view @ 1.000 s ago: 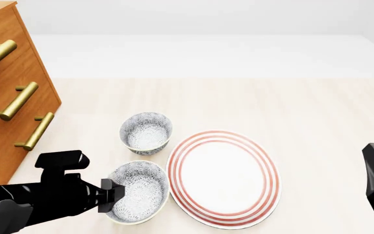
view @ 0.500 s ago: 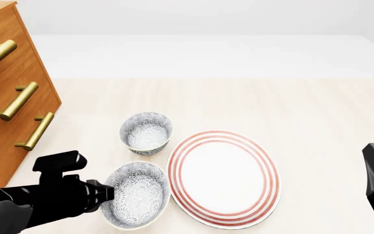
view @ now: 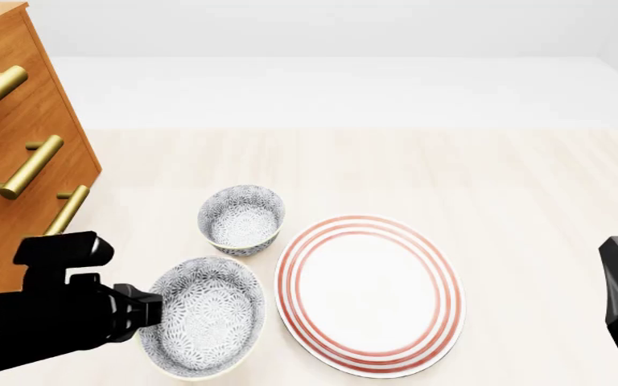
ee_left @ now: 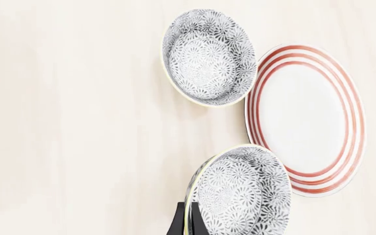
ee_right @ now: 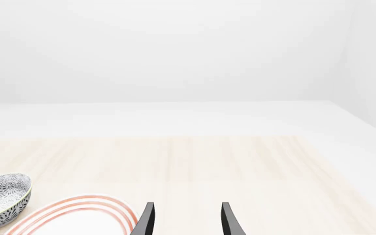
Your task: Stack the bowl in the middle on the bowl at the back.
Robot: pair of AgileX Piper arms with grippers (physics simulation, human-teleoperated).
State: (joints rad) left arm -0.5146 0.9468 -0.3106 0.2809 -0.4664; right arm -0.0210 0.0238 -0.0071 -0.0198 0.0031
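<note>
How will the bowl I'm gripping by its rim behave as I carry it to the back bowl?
The held bowl looks rigid and glazed, so it may slip or swing in the left gripper, which pinches only one edge of the rim. It already hangs tilted, so expect it to land unevenly on the back bowl. It is probably ceramic; lower it gently.

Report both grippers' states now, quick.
Left gripper: shut on the rim of the nearer small grey-and-white floral bowl, which is tilted.
Right gripper: open, holding nothing.
</note>
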